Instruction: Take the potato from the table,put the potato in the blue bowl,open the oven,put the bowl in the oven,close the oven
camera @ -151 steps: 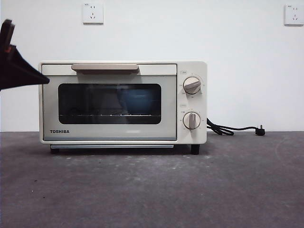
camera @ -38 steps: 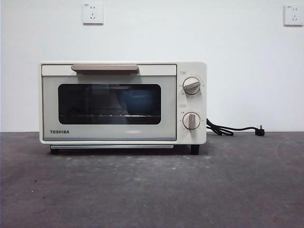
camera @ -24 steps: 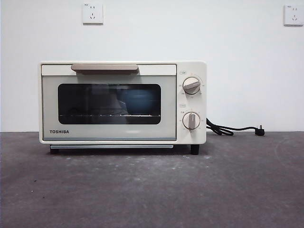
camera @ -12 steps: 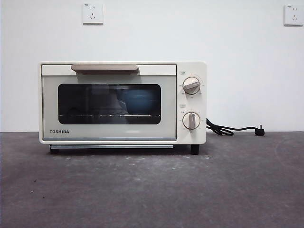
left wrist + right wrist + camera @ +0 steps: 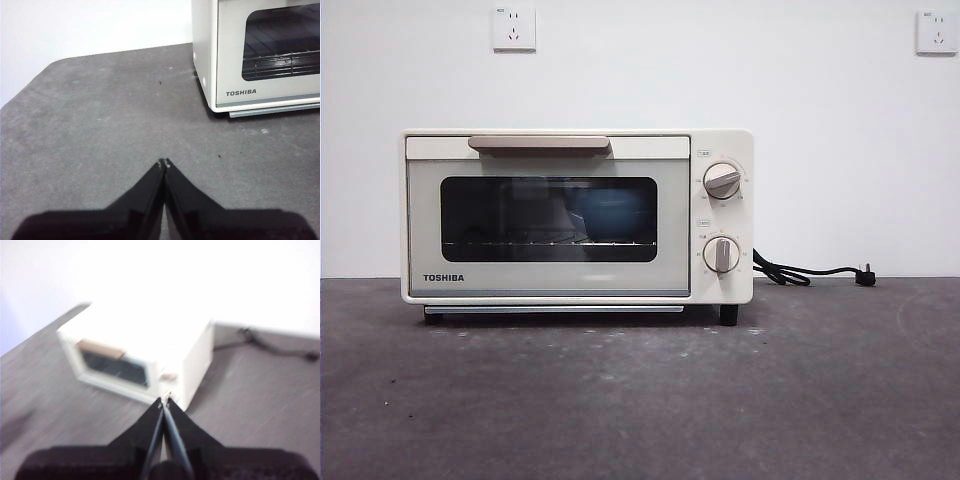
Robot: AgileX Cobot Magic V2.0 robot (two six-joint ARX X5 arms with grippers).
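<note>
White wall with two sockets (image 5: pixel 515 28) backs the dark grey tabletop (image 5: pixel 640 400). On it stands the cream oven (image 5: pixel 577 215), door shut, beige handle (image 5: pixel 539 144) across the top, two knobs (image 5: pixel 722 181) to one side, black cord (image 5: pixel 810 271) trailing off behind. Through the dark glass the blue bowl (image 5: pixel 610 212) sits on the rack; the potato can't be made out. The left gripper (image 5: pixel 163 162) hangs over bare tabletop near the oven's corner, its fingers pressed together. The right gripper (image 5: pixel 164 402) hangs high and well back from the oven, blurred, fingers likewise pressed together and empty.
</note>
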